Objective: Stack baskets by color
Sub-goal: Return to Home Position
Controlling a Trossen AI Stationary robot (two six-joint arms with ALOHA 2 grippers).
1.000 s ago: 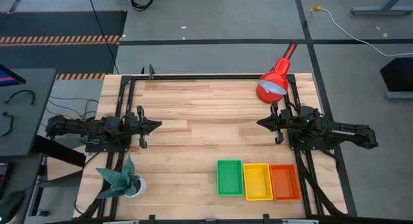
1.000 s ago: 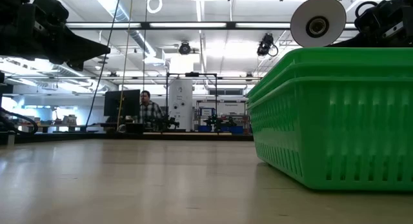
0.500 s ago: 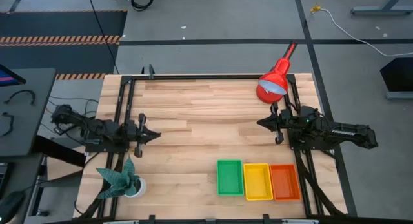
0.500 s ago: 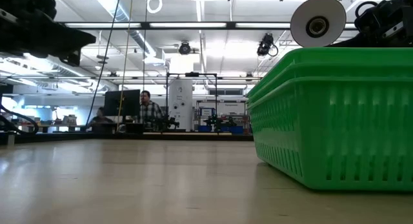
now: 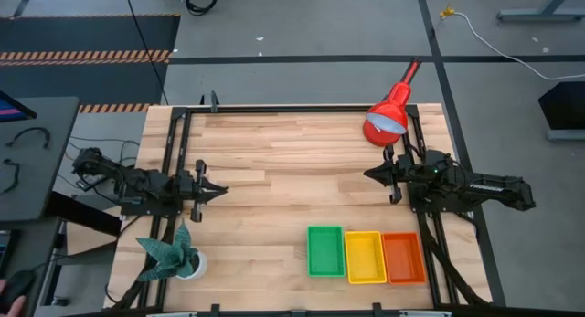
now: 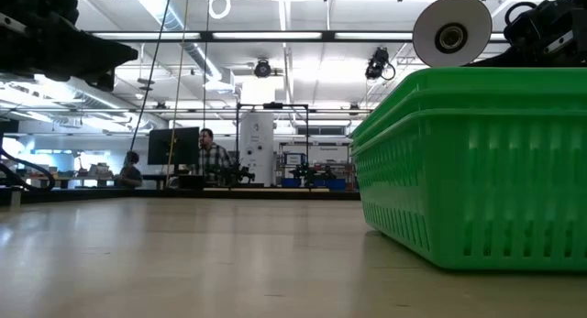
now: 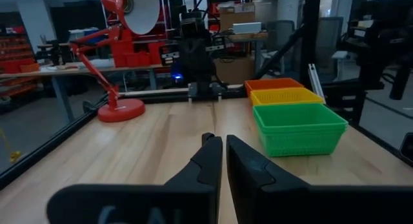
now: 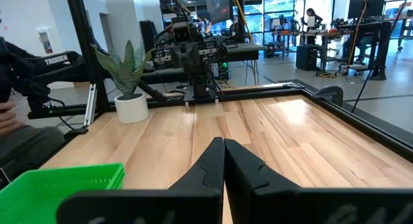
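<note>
Basically sorted: left pincer [image 5: 219, 191] and right pincer [image 5: 370, 174] are pressed together, empty, at opposite bench [image 5: 274, 153] sides. Park arms level, well clear of green baskets [image 5: 324, 251], yellow baskets [image 5: 364, 258], orange baskets [image 5: 403, 258].

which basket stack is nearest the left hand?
The green stack: it ends the row toward the left hand; the yellow stack sits in the middle, the orange stack farthest.

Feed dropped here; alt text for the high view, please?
Green baskets, yellow baskets and orange baskets sit side by side near the table's front edge. The left end effector and right end effector hang shut at opposite sides.
</note>
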